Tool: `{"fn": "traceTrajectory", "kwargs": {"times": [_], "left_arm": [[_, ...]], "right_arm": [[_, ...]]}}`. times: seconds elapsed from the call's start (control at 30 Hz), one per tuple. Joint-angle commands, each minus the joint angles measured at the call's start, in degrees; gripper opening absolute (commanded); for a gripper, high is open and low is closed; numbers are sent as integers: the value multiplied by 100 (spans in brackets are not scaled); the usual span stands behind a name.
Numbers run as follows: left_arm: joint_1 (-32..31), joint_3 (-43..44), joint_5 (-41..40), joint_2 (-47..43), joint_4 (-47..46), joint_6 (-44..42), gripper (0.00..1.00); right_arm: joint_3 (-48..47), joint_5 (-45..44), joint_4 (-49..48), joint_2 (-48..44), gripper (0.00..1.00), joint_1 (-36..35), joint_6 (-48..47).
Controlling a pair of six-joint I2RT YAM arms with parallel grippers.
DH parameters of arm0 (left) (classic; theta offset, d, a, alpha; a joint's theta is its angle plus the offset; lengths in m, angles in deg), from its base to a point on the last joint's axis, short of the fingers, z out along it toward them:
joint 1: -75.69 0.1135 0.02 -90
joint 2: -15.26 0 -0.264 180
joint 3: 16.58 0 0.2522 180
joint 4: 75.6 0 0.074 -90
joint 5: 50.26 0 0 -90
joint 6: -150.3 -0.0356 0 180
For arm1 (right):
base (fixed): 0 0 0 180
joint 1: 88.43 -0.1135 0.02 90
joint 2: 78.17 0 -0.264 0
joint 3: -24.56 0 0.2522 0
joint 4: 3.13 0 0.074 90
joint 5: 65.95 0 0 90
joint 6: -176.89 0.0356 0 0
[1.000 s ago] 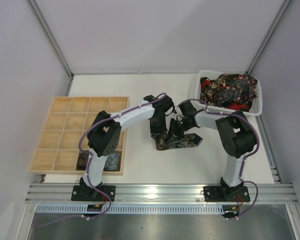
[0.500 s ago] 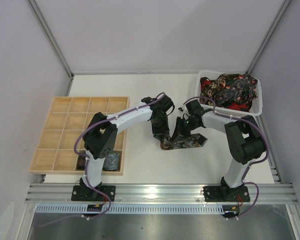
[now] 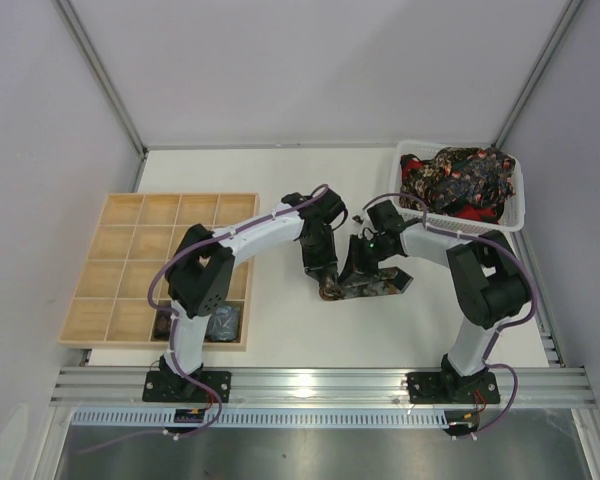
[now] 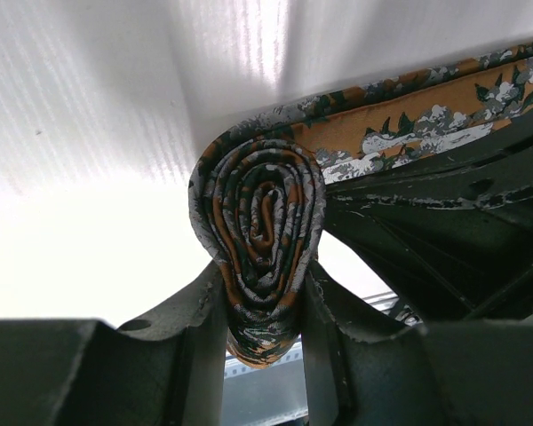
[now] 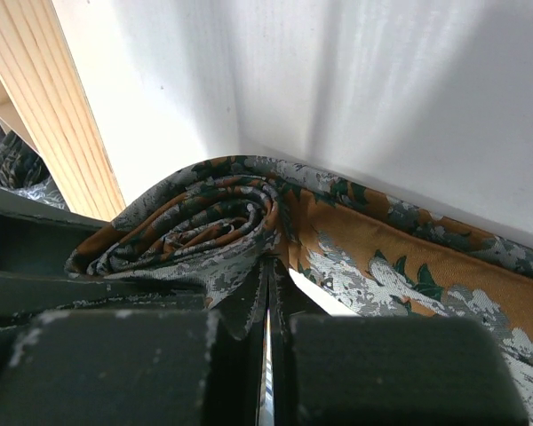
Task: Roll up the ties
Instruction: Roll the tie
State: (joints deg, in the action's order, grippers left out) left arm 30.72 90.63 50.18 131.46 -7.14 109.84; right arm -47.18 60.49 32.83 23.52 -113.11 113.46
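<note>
- well, at the far left a pale wooden grid tray (image 3: 130, 250) lies on the white table (image 3: 280, 330); two small dark coiled ties (image 3: 225, 322) sit in its two near-right compartments, partly hidden by the left arm.
- the left gripper (image 3: 327, 284) reaches down near the table's middle; its fingers (image 4: 204, 328) stand partly open and clamp the roll (image 4: 259, 226) from both sides, the spiral end facing the wrist camera.
- the half-rolled tie (image 3: 372, 285), brown-orange with a green and grey pattern, lies on the table between the two arms, the roll at its left end and its flat tail running right.
- the right gripper (image 3: 358, 265) meets the roll from the right; its fingers (image 5: 240, 319) are pressed together, tips against the roll's side, and whether any fabric is nipped between them i cannot tell.
- at the far right a white mesh basket (image 3: 520, 205) holds a heap of ties (image 3: 455, 178), dark with red flecks.
</note>
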Motion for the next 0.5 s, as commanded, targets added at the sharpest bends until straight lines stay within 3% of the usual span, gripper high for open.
{"fn": "traceTrajectory", "kwargs": {"times": [0.0, 0.27, 0.47], "left_arm": [[-3, 419, 143, -98, 180, 47, 0], [-143, 1263, -85, 411, 585, 91, 1], [-240, 1316, -234, 956, 1007, 47, 0]], "right_arm": [[-47, 134, -435, 201, 0, -247, 243], [-117, 539, -1305, 606, 0, -555, 630], [-91, 574, -1253, 624, 0, -432, 736]]}}
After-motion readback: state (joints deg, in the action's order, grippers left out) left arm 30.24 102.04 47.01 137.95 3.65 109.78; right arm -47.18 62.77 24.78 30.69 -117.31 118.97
